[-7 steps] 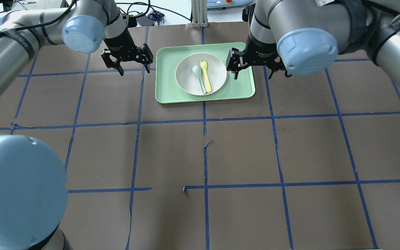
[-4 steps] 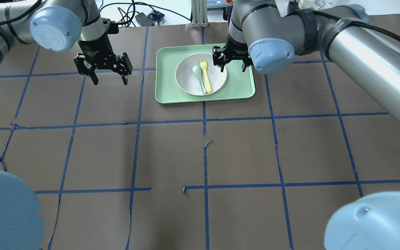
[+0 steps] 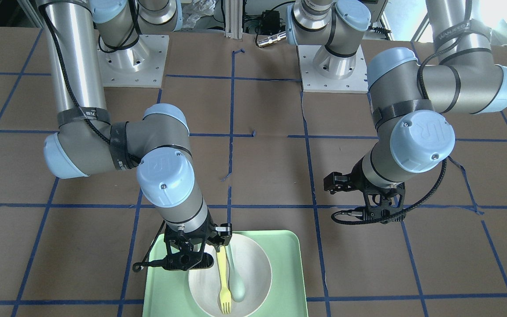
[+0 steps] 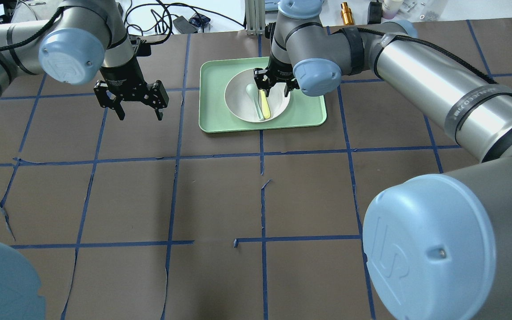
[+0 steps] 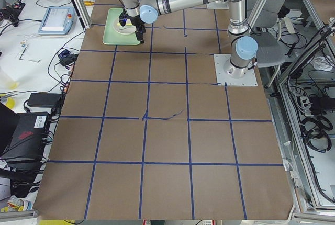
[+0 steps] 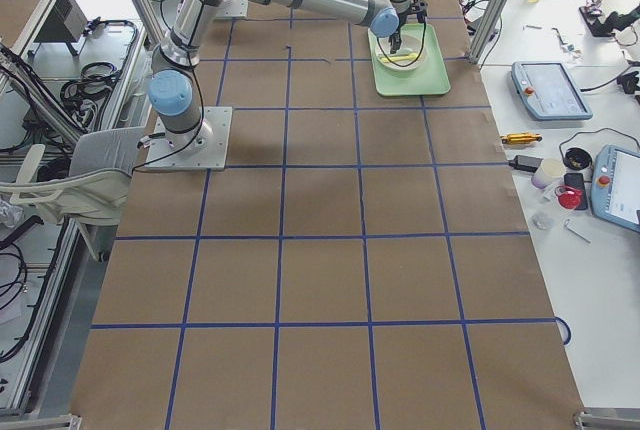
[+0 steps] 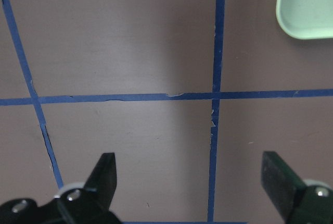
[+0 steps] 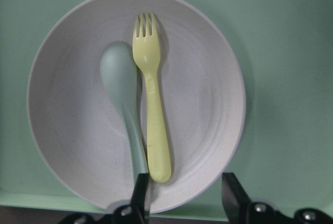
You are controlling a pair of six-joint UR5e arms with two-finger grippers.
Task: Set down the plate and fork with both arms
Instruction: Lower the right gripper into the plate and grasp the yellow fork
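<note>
The off-white plate (image 4: 279, 105) sits in the light-green tray (image 4: 214, 113) at the table's far middle. The pale-yellow fork (image 4: 265, 106) lies on the plate beside a grey-green spoon (image 4: 251, 92). My right gripper (image 4: 273, 88) hovers over the plate's far half, open and empty, hiding the tines from overhead. In the right wrist view the fork (image 8: 154, 104), spoon (image 8: 120, 83) and plate (image 8: 208, 104) lie just beyond my right gripper (image 8: 186, 198). My left gripper (image 4: 140, 114) is open and empty over bare table, left of the tray. The left wrist view shows it (image 7: 192, 182) wide open.
Brown paper with blue tape lines covers the table, torn in places (image 4: 265, 183). The tray's corner (image 7: 307, 5) shows in the left wrist view. Cables and a gold cylinder (image 4: 345, 7) lie past the far edge. The arm bases (image 3: 332, 66) stand at the robot's side.
My right gripper has moved left from the tray's right edge to over the plate. My left gripper moved left, away from the tray, then stayed put. Plate, fork and spoon have not moved.
</note>
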